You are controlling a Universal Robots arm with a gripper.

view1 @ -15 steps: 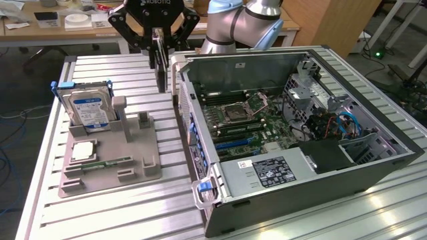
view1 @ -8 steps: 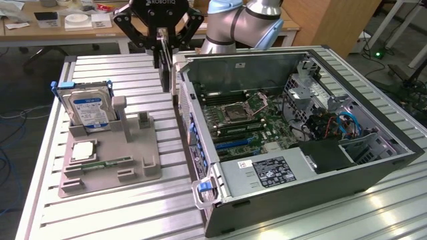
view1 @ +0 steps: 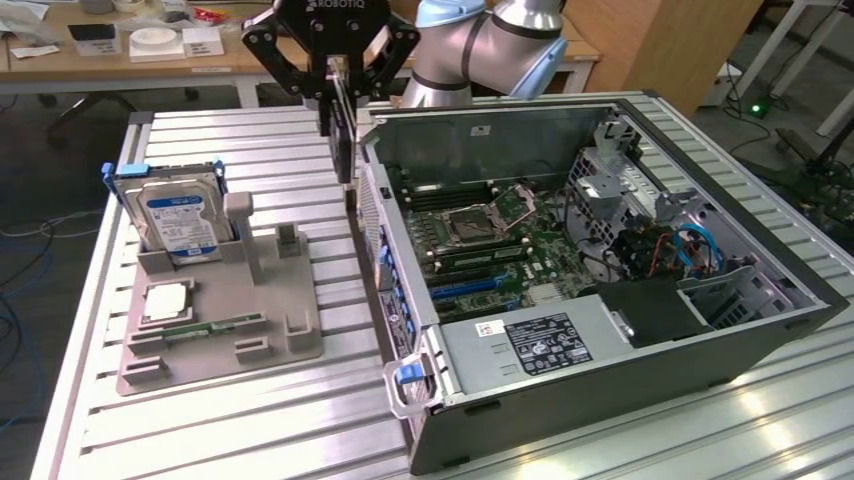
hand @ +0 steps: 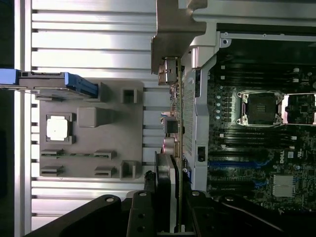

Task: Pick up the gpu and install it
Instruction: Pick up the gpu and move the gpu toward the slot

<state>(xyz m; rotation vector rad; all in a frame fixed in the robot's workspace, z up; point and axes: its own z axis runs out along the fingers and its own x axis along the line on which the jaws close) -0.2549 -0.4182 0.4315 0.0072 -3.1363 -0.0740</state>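
1. Gripper (view1: 339, 95) (hand: 173, 197): black, two-fingered, on a silver-blue arm. The fingers are closed partway, clamping the gpu by its upper part.
2. Gpu (view1: 344, 140) (hand: 178, 118): thin, flat, dark expansion card with a metal end bracket. It hangs upright and edge-on, lifted clear of the table. It sits over the case wall on the exterior view's left, between fixture and case interior, and is not seated in any slot. Whether its lower end touches the wall cannot be told.
3. Open grey metal computer case (view1: 601, 400): lies on its side, with the green motherboard (view1: 494, 230) (hand: 256, 163) exposed.
4. Grey plastic fixture tray (view1: 267, 300) (hand: 133, 133): beside the case, on the exterior view's left.
5. Silver hard drive with blue label (view1: 180, 220) (hand: 54, 81): stands upright in the tray.
6. Square silver processor chip (view1: 167, 302) (hand: 58, 127): lies flat in the tray.
7. Narrow green memory stick (view1: 214, 327) (hand: 74, 154): lies in the tray near the chip.
8. Ribbed aluminium table (view1: 240, 430) (hand: 89, 44): bears the tray and case.
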